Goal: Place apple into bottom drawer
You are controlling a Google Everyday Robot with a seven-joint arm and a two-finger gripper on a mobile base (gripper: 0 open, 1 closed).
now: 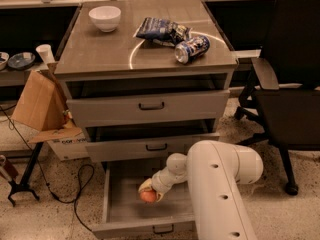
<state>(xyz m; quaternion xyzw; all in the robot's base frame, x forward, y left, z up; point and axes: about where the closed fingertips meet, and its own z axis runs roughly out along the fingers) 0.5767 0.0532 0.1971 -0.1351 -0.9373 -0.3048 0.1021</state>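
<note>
The bottom drawer [116,206] is pulled out, a grey tray with a small dark handle on its front. My white arm reaches down into it from the lower right. The gripper [149,193] is inside the drawer and opening around the orange-red apple [147,196], low over the drawer floor; whether the apple touches the floor cannot be told. The two grey drawers above stand slightly ajar.
On the cabinet top sit a white bowl [105,18], a blue snack bag [159,30] and a crushed blue can [192,49]. A black chair [292,94] stands at the right. A cardboard box [42,109] and a stand with cables lie at the left.
</note>
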